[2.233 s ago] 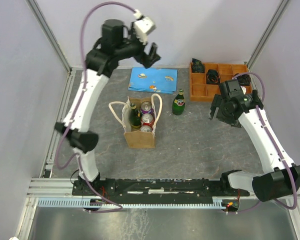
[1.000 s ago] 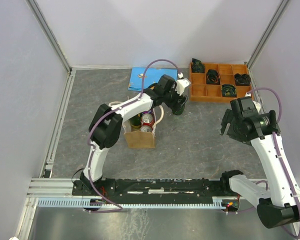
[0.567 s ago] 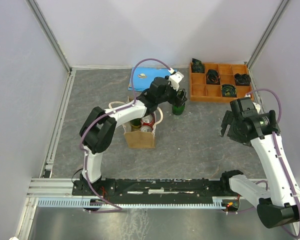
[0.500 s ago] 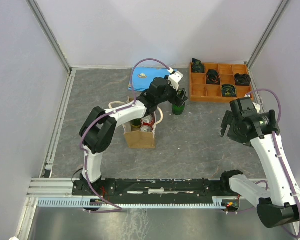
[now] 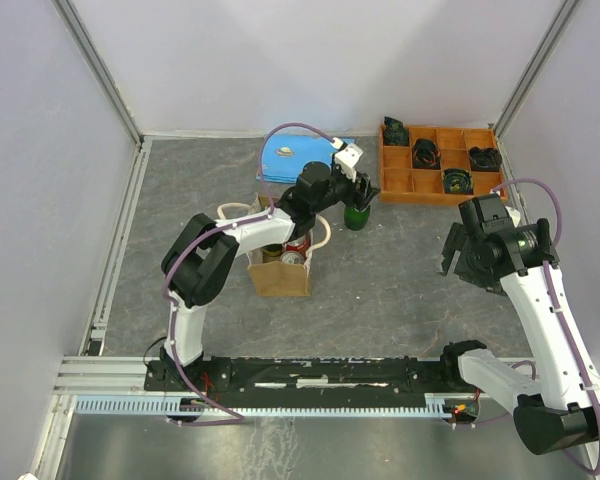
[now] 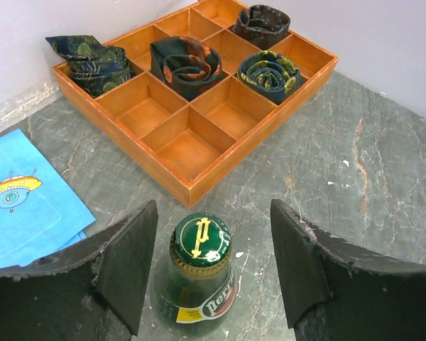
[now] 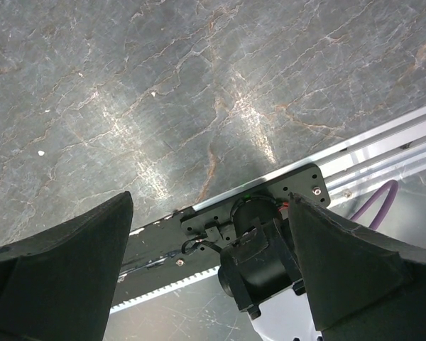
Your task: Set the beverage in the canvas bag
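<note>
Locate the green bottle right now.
Top view, right of centre: the green bottle stands upright between the orange tray and the canvas bag, with the left jaws open on either side, not touching it.

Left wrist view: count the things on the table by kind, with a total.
Ties: 4
Tray: 1
Bottle: 1
Blue sheet: 1
Total: 7
</note>
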Tool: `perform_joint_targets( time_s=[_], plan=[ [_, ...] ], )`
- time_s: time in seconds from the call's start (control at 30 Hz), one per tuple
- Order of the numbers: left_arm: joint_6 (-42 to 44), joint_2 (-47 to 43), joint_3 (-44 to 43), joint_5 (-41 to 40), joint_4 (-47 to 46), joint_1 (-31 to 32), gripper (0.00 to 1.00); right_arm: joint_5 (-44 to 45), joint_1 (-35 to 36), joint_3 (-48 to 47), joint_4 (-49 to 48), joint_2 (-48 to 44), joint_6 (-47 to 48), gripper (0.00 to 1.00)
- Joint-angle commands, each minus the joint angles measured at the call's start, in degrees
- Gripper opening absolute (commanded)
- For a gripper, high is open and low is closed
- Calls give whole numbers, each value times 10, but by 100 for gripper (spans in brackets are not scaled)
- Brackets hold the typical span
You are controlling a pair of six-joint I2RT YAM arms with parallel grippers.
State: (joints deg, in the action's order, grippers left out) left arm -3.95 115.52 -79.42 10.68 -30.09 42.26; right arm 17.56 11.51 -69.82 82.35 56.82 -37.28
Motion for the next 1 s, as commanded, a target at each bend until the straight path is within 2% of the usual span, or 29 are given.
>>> perform_joint_targets(
  time_s=[0.0,0.3,0.43,0.5,0.63,0.77,0.8,0.9,0.97],
  plan=[
    [-18,18,-4,2,-59,5,70,5,-3,-21,11,-4,-8,98],
    [-17,34,0,-9,-76,5,70,7,-3,-24,19,-7,-9,98],
    [-15,42,-4,-12,-85,5,67,9,-3,-26,23,-9,-11,98],
    [-13,48,-7,-14,-89,6,60,9,-3,-27,25,-10,-12,98],
    [-10,57,-12,-15,-94,6,40,11,-3,-32,31,-12,-15,98],
    [-8,64,-15,-12,-93,6,35,12,-3,-33,36,-15,-17,98],
    [-7,65,-15,-11,-92,6,30,13,-3,-34,36,-15,-17,98],
    [-4,66,-17,-8,-89,6,5,14,-3,-35,39,-18,-18,98],
    [-1,61,-24,-4,-82,6,3,13,-3,-35,40,-19,-18,98]
  ],
)
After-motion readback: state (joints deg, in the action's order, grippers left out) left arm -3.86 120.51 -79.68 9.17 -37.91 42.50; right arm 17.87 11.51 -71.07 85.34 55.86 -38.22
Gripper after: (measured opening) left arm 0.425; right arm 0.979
